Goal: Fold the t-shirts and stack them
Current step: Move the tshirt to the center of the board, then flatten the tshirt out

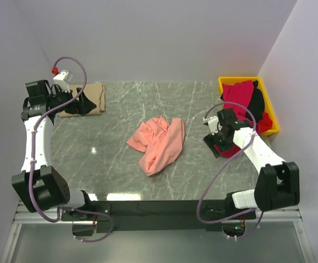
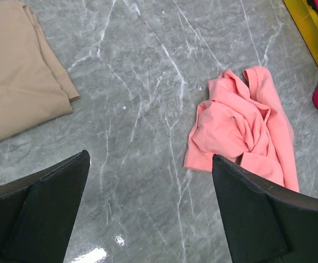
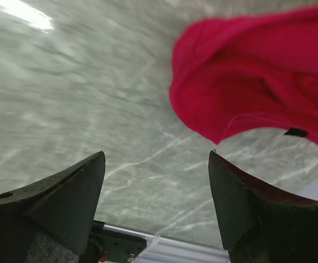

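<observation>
While the left gripper (image 2: pixel 149 159) and right gripper (image 3: pixel 156 154) both stand released and empty, the crumpled pink t-shirt (image 1: pixel 159 142) lies mid-surface (image 1: pixel 120 109) between them, long axis roughly near-to-far, closer to the right gripper.

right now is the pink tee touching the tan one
Apart. The left wrist view shows bare tabletop between the pink tee and the tan tee.

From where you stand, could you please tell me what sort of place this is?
Likely a robot lab cell rather than a home: left arm and right arm bolted at a marble-look table, plain white walls close around it.
</observation>
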`<state>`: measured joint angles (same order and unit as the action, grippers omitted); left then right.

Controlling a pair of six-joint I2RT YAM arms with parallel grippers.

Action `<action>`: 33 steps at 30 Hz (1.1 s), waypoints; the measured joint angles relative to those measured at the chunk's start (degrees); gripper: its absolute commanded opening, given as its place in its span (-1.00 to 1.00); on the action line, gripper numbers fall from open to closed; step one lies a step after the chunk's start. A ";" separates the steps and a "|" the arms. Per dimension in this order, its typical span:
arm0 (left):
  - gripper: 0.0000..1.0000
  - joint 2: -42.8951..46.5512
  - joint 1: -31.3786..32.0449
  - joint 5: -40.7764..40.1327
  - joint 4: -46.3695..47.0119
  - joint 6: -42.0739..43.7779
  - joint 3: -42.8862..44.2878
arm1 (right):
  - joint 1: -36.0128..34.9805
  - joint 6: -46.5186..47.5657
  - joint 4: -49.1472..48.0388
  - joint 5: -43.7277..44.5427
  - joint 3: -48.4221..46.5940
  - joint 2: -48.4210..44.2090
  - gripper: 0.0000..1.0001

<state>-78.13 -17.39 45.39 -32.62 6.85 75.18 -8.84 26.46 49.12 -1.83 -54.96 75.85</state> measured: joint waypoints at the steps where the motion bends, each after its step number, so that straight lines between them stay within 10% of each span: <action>1: 0.99 -0.15 0.11 0.04 -0.26 0.20 0.09 | 0.00 -0.24 -0.68 1.38 0.81 0.76 0.64; 10: 0.99 -0.09 3.21 -0.20 -1.33 3.04 0.13 | 0.76 -4.15 -9.60 6.47 1.81 11.56 0.29; 17: 0.99 -0.15 3.32 -0.17 -1.36 3.48 0.13 | 3.04 -6.62 -9.66 4.02 0.68 17.99 -1.00; 31: 0.99 -0.52 13.20 -1.79 -1.57 7.82 -1.03 | 17.33 -3.58 -10.80 14.19 -42.99 10.45 -1.00; 33: 0.99 -0.79 15.50 -2.38 -1.57 8.50 -1.25 | 18.93 -3.28 -13.57 16.70 -46.34 12.31 -0.54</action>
<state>-78.91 -1.89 43.00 -34.20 15.35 73.93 10.09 23.18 35.55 14.87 -101.30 88.16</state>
